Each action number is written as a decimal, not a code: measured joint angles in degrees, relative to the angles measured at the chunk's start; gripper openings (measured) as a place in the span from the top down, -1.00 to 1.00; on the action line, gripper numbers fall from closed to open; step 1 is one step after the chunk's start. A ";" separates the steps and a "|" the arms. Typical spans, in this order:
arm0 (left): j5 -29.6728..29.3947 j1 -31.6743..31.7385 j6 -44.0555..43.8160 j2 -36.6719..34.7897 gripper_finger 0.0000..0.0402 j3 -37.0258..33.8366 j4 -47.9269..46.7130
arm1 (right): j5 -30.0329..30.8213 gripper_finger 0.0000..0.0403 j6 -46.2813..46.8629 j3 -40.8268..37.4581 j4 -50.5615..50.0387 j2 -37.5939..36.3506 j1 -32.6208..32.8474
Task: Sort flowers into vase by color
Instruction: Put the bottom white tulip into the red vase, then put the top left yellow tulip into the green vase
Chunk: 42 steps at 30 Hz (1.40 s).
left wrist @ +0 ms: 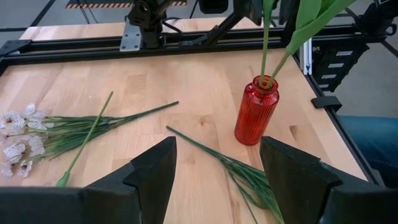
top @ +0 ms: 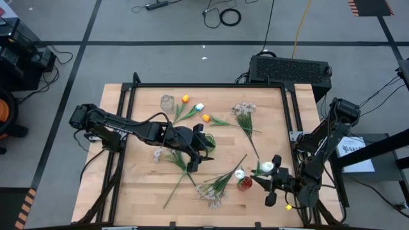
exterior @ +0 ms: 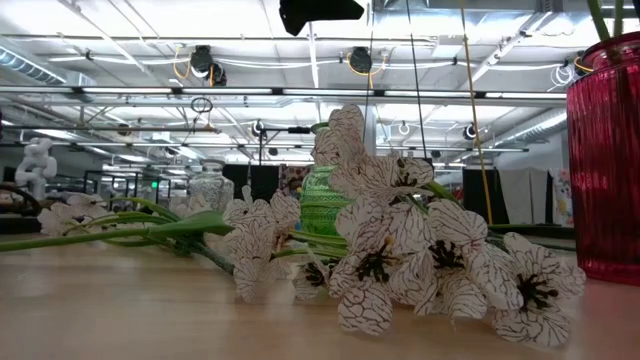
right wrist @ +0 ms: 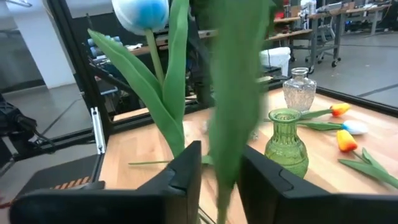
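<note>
**Tulip stems went into red vase as right gripper stood over it**

Flowers lay scattered across the wooden table when you reached this moment: orange-yellow tulips and a white tulip near the far edge, pale blossom sprays nearer the middle. Two stems, one topped by a white bloom, already stood in the ribbed red vase. The right gripper straddled a blurred green leaf above that vase; whether its jaws gripped or had let go, you could not tell. The left gripper hovered mid-table, fingers apart and empty.

You likely found these stems light, thin and springy, best pinched low on the bare stalk, not the soft cloth petals. The clear glass vase and green glass vase looked textured, narrow-necked and easily tipped.
</note>
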 joint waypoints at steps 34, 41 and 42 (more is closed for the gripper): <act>0.00 0.00 0.00 0.00 -0.19 0.00 0.00 | 13.96 -0.25 -25.52 0.00 6.66 -14.57 11.87; 0.00 0.00 -0.02 0.00 -0.19 0.00 0.00 | 10.72 -0.25 -45.71 0.00 21.23 -17.21 11.07; 0.00 0.00 -0.02 0.00 -0.19 0.00 0.00 | 9.22 -0.25 -49.75 -0.02 24.19 -17.78 10.99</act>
